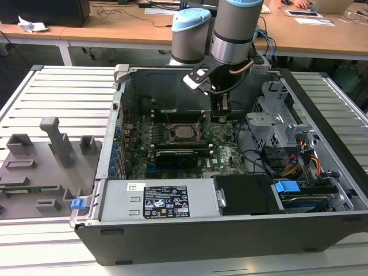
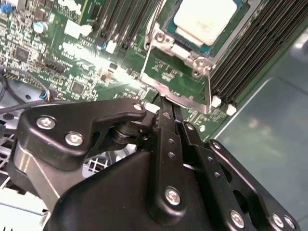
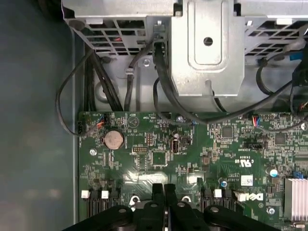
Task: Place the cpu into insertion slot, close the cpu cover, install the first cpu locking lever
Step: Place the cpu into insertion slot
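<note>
Cpu (image 2: 206,20), just beyond the closed jaws, not touching

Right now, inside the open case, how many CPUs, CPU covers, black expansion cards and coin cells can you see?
cpu: 1
cpu cover: 1
black expansion card: 1
coin cell: 1
Total: 4

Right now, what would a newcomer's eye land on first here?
The big grey arm reaching down into the open computer case, its black gripper shut low over the green motherboard. Close by, near the case's middle in the exterior view, the cpu sits in its socket, the silver cpu cover standing open beside it.
</note>
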You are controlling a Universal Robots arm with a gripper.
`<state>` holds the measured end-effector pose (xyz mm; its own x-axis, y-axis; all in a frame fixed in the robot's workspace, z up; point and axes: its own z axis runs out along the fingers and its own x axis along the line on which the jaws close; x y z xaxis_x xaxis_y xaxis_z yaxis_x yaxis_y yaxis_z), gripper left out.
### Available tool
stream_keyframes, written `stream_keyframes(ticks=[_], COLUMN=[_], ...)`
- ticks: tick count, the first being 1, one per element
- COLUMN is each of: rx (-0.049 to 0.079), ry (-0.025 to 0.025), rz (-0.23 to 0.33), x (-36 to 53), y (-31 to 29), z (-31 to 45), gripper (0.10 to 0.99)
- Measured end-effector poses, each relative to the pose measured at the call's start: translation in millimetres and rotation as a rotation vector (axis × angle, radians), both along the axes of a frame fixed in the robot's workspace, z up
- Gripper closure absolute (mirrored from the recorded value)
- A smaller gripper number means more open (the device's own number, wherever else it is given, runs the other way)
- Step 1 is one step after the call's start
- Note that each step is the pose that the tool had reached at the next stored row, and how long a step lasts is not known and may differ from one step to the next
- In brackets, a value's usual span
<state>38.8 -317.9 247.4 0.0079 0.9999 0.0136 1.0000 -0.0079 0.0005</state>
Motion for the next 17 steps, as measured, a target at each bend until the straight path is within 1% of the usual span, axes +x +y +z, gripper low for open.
stream_keyframes(ticks=[4, 8, 11, 12, 14, 16, 17], rx=[0.000, 0.000, 0.000, 0.000, 0.000, 0.000, 0.000], ry=[-0.0001, -0.0001, -0.0001, -0.0004, -0.0005, -0.0005, -0.0005], rz=[0.000, 0.000, 0.000, 0.000, 0.000, 0.001, 0.001], x=[-6.2, -16.1, -28.0, -35.5, -41.1, -47.8, -49.0], y=[0.0, 0.0, 0.0, 0.0, 0.0, 0.0, 0.0], z=[-0.3, -2.5, -4.9, -5.9, -7.9, -13.0, -13.7], gripper=[0.933, 0.933, 0.933, 0.933, 0.933, 0.933, 0.933])
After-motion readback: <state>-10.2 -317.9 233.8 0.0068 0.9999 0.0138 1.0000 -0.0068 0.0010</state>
